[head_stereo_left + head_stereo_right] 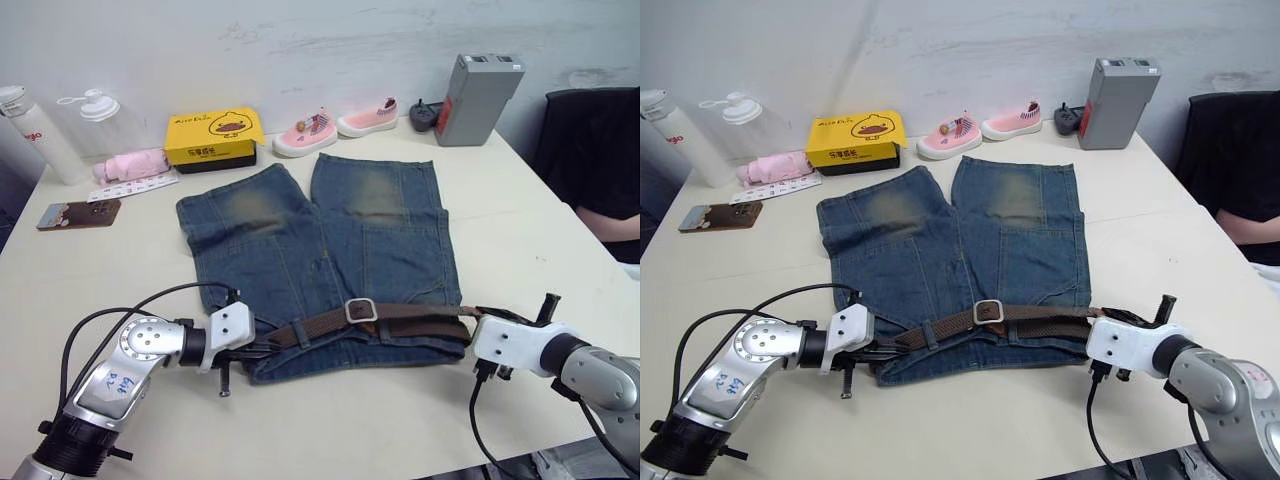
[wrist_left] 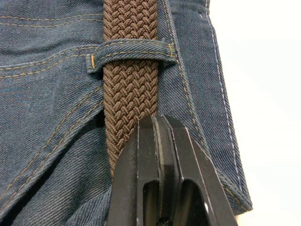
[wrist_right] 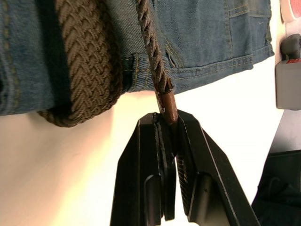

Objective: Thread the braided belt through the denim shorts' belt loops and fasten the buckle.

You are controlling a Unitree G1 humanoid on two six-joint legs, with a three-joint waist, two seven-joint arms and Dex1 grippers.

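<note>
Two end effectors are at work at the near edge of the pale surface [image 1: 520, 230]. I log the denim shorts [image 1: 330, 260] lying flat at its middle, legs pointing away from me, waistband nearest. Along that waistband runs the braided belt [image 1: 410, 312], passing under the belt loops [image 2: 129, 51]; one loop crosses the strap squarely in the left wrist view. The buckle [image 1: 360, 310] sits on the waistband near the middle of the shorts, strap running out to both sides of it. My left end effector [image 1: 262, 347] is at the left end of the waistband, fingers closed together on the woven strap just short of a loop. My right end effector [image 3: 171, 123] is just off the right edge of the shorts, fingers clamped on the belt's tan leather tip, with the strap doubled back in a fold beside it. Far side: a yellow box [image 1: 212, 137], pink shoes [image 1: 335, 126], a grey block [image 1: 476, 98], two bottles [image 1: 60, 125], a phone [image 1: 78, 214].
</note>
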